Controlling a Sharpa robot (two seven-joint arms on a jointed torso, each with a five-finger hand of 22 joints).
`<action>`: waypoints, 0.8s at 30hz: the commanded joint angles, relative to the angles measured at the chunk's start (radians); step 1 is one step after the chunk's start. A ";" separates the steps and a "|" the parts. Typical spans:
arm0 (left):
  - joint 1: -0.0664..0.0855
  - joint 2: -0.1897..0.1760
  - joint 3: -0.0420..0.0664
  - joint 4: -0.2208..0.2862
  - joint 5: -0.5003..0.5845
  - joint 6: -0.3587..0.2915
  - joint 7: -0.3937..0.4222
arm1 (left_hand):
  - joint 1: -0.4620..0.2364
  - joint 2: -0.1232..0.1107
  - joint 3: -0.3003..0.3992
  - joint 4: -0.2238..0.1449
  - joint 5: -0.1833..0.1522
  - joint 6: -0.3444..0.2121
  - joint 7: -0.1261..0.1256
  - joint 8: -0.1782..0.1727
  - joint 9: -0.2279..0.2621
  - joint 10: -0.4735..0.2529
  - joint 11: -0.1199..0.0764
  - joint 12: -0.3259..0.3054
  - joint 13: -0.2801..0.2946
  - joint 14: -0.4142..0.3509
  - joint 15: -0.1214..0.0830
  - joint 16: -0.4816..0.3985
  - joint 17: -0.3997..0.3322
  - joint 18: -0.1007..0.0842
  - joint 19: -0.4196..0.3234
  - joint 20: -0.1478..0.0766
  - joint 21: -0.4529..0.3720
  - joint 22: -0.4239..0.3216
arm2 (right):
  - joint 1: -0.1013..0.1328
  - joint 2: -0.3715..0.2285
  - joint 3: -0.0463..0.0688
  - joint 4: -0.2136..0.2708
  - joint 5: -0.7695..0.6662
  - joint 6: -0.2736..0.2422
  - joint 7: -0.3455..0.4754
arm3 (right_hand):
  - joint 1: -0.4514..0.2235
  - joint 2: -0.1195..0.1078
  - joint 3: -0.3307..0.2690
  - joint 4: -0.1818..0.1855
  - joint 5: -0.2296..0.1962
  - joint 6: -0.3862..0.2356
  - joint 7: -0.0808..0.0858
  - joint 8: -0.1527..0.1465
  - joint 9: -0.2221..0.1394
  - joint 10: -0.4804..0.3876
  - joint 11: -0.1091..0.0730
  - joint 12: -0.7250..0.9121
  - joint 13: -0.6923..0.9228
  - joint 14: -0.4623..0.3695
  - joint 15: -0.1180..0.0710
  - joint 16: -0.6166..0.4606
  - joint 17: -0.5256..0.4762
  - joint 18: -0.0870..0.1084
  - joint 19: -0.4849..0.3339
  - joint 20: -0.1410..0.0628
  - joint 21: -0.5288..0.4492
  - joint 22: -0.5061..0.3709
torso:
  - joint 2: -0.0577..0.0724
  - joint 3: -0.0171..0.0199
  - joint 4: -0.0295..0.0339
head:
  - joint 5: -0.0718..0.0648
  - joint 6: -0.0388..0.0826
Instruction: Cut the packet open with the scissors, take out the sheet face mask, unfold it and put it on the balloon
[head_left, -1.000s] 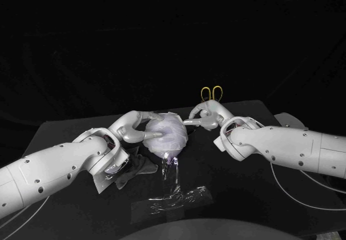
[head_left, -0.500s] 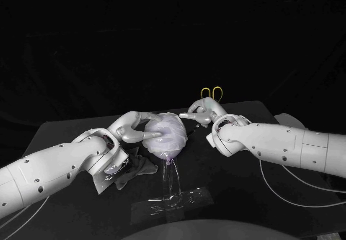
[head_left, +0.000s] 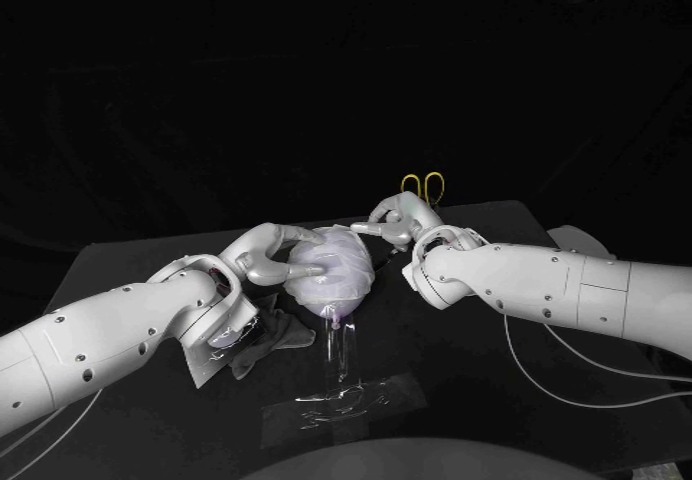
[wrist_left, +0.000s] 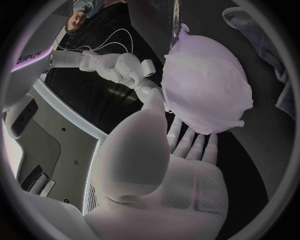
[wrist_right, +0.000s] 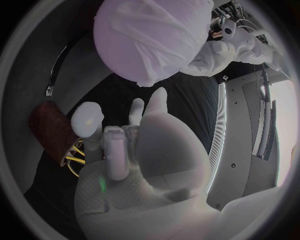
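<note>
A pale purple balloon (head_left: 332, 275) stands on a clear stand (head_left: 342, 345) at mid-table, and a white sheet mask (wrist_left: 209, 82) is draped over it. My left hand (head_left: 271, 256) rests against the balloon's left side with its fingers (wrist_left: 192, 144) spread on the mask. My right hand (head_left: 392, 224) is at the balloon's upper right. Its fingertips (wrist_right: 156, 100) are apart, close to the mask's edge (wrist_right: 150, 80), and hold nothing. The yellow-handled scissors (head_left: 423, 185) stand in a brown cylinder behind the right hand. The cut clear packet (head_left: 346, 395) lies at the table's front.
A dark cloth (head_left: 267, 340) lies under my left forearm. The brown cylinder (wrist_right: 50, 129) holds the scissors. The table's far edge runs just behind the scissors.
My right hand and forearm have shifted left, toward the balloon's top. My left hand has stayed against the balloon.
</note>
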 joint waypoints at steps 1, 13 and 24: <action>-0.001 0.004 -0.002 -0.002 -0.019 0.031 -0.044 | 0.000 -0.010 -0.007 0.001 -0.004 -0.003 0.090 0.001 -0.001 -0.004 0.001 0.002 -0.001 -0.003 -0.001 -0.003 0.000 0.009 -0.001 0.001 0.004 -0.001 | 0.000 0.006 0.001 -0.003 -0.056 0.018 -0.025 | 0.112 0.090 -0.018 -0.014 0.000 -0.001 -0.009 0.007 0.003 0.125 -0.046 0.000 0.110 0.113 -0.015 0.003 0.263 -0.003 0.006 -0.001 0.005 0.076 | -0.001 0.0004 -0.0002 | -0.002 -0.002; -0.001 0.003 -0.002 -0.004 -0.024 0.031 -0.054 | 0.000 -0.010 -0.007 0.001 -0.004 -0.005 0.091 0.000 -0.001 -0.007 0.001 0.002 -0.001 -0.003 -0.001 -0.003 0.000 0.009 0.000 0.002 0.004 0.000 | -0.007 0.024 -0.001 -0.032 -0.132 0.081 -0.094 | 0.168 0.079 -0.018 -0.052 -0.002 -0.007 -0.012 0.009 0.006 0.125 -0.049 0.000 0.110 0.112 -0.019 0.003 0.261 -0.003 0.006 -0.006 0.002 0.079 | -0.001 0.0013 -0.0001 | -0.003 -0.006; -0.001 0.001 -0.002 -0.004 -0.026 0.032 -0.060 | 0.000 -0.010 -0.007 0.001 -0.004 -0.005 0.091 0.000 -0.001 -0.007 0.001 0.002 -0.001 -0.003 -0.001 -0.003 0.000 0.009 0.000 0.002 0.004 0.000 | -0.010 0.014 -0.003 -0.026 -0.256 0.142 -0.188 | 0.239 0.104 -0.008 -0.091 -0.004 -0.010 -0.014 -0.002 -0.002 0.125 -0.051 -0.001 0.109 0.112 -0.022 0.002 0.260 -0.004 0.006 -0.009 0.000 0.083 | -0.001 0.0009 -0.0003 | -0.006 -0.011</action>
